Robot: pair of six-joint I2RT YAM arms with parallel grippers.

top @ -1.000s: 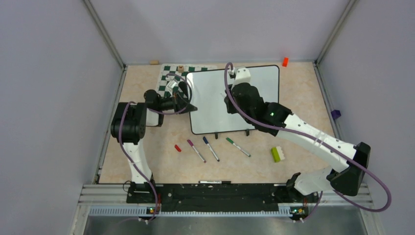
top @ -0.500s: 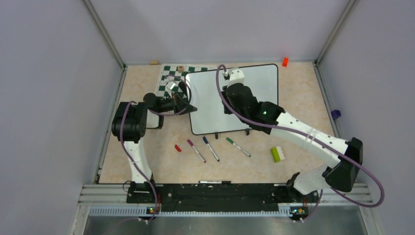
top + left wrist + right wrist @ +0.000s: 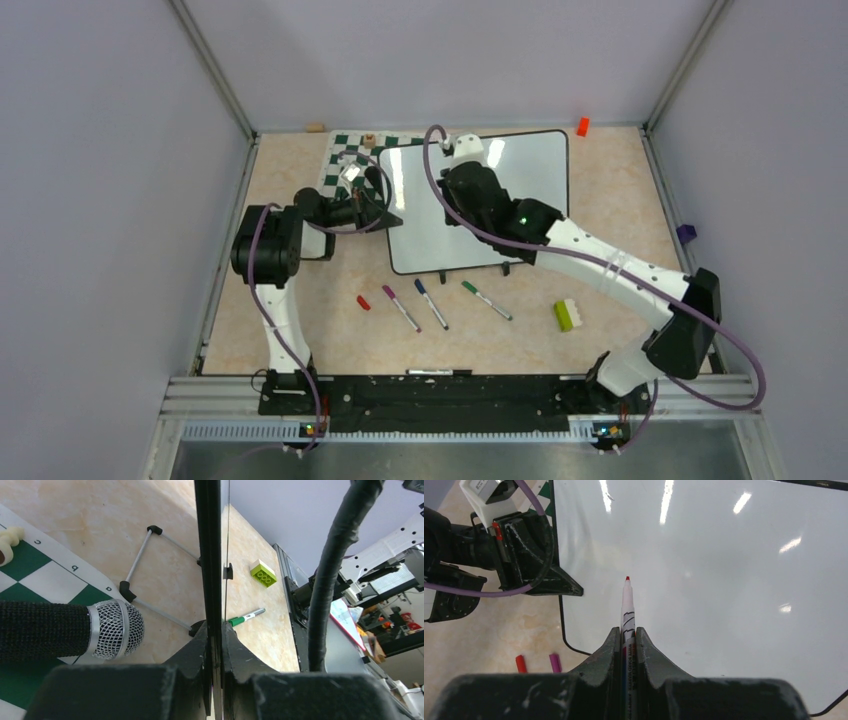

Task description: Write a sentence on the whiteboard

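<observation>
**A:** Entry one, right fingers?
**B:** Pressed onto a red-tipped marker. Its tip points at the whiteboard; contact cannot be told.
**A:** Entry two, left fingers?
**B:** Pinching the whiteboard's left edge, with the black frame between them.
**A:** Whiteboard location?
**B:** Far middle of the worktop, left edge against the chessboard mat.
**A:** Loose stock?
**B:** Near side of the board: red cap, purple marker, blue marker, green marker, green brick.
</observation>
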